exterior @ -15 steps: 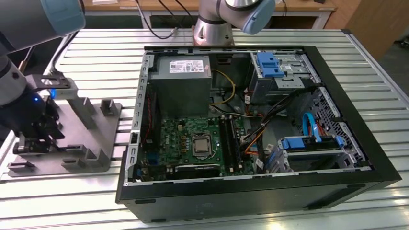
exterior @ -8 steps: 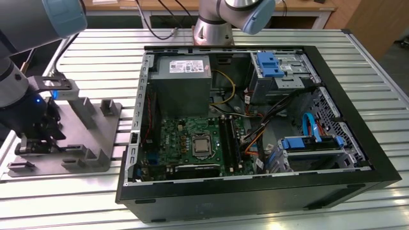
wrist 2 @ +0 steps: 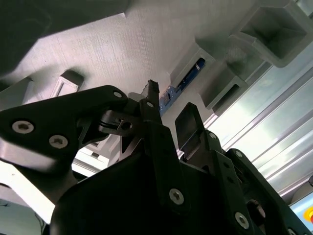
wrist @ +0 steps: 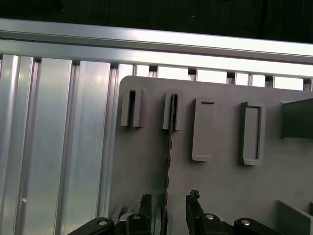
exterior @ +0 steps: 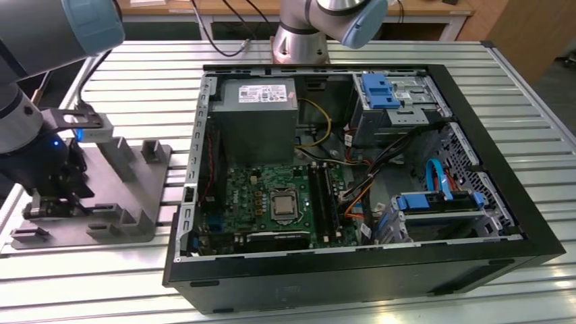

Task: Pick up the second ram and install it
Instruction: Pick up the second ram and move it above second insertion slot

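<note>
- Gripper (wrist: 167, 201) hangs low over the grey fixture tray (exterior: 139, 196), at nine o'clock from the computer case (exterior: 360, 277) in the exterior view.
- Fingers (wrist: 145, 205) are spread, straddling the second ram (wrist: 169, 147).
- That ram stands on edge in its tray slot.

A ribbed metal tabletop (exterior: 533, 135) with seemingly wooden furniture (exterior: 527, 30) behind.

Slatted aluminium table (exterior: 527, 101) has an open PC case (exterior: 360, 280) sitting mid-table, with a grey fixture tray (exterior: 153, 192) just beside it, near one edge.
</note>
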